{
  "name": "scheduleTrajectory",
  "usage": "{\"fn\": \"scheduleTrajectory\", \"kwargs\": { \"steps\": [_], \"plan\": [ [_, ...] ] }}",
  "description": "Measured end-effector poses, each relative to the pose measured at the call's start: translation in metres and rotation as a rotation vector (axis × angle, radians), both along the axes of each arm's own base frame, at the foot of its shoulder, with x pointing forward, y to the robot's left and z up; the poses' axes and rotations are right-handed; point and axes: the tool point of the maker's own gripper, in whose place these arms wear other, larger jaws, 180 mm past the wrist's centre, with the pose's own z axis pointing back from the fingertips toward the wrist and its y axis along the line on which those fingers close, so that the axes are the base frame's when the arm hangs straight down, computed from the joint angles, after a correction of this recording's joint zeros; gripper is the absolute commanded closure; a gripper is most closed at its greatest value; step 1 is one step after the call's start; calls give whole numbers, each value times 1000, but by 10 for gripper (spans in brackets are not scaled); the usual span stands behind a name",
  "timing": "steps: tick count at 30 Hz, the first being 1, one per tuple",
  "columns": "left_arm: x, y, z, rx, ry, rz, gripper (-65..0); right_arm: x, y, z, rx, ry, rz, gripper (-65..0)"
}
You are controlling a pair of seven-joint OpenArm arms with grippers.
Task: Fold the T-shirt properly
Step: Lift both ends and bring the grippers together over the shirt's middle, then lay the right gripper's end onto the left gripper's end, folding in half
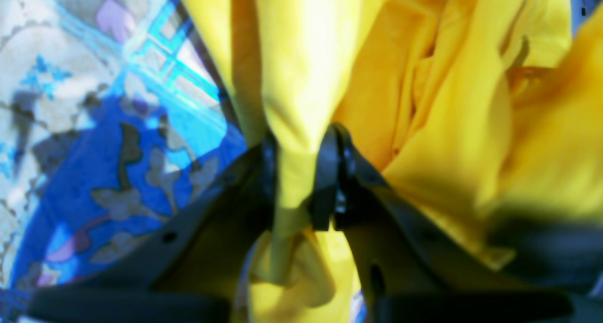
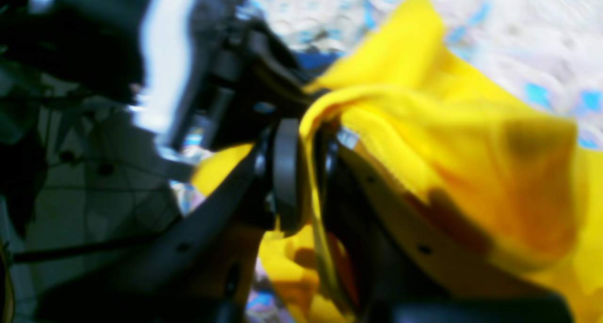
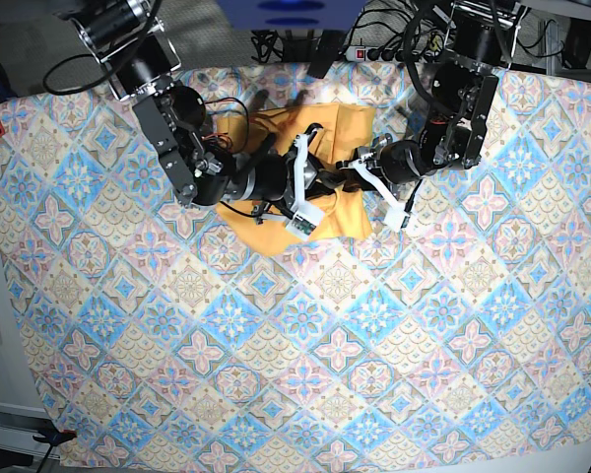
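Both claws are gripping the shirt (image 3: 340,212), the left claw (image 1: 301,172) pinching a bunched fold and the right claw (image 2: 308,172) clamping a thin edge, with the shirt lying crumpled at 12 o'clock on the tablecloth (image 3: 305,374). Judging by this, gathering is underway, and next comes lifting and spreading it flat. Only the base view is showing the whole heap, while the wrist views alone are showing the pinches.
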Motion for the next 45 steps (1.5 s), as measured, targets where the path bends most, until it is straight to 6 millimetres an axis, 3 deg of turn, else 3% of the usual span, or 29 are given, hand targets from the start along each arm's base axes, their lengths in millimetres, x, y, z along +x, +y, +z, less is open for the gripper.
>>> {"fn": "scheduleTrajectory", "kwargs": {
  "steps": [3, 6, 11, 15, 20, 24, 29, 34, 40, 45],
  "plan": [
    [0, 0, 0, 0, 1, 1, -37, -10, -4, -12, -49, 32, 32, -164],
    [0, 1, 0, 0, 0, 2, -38, -9, -8, -12, -57, 28, 29, -232],
    [0, 1, 0, 1, 0, 3, -38, 11, -24, -7, -42, 12, -53, -255],
    [0, 1, 0, 1, -1, 3, -38, 50, -62, 3, -25, -26, -218, -255],
    [1, 1, 0, 1, -2, 4, -38, 73, -99, 9, -27, -43, -343, -255],
    [1, 1, 0, 1, -2, 4, -38, 75, -131, 4, -76, -51, -385, -255],
    [0, 1, 0, 1, -2, 5, -38, 64, -163, -8, -162, -43, -376, -254],
    [1, 2, 0, 1, -5, 8, -39, 33, -160, -8, -176, -39, -337, -254],
    [2, 2, 0, 1, -5, 8, -39, 37, -154, 20, -138, -121, -336, -259],
    [2, 2, 0, 1, -5, 8, -39, 26, -152, 16, -153, -104, -319, -259]
  ]
}}
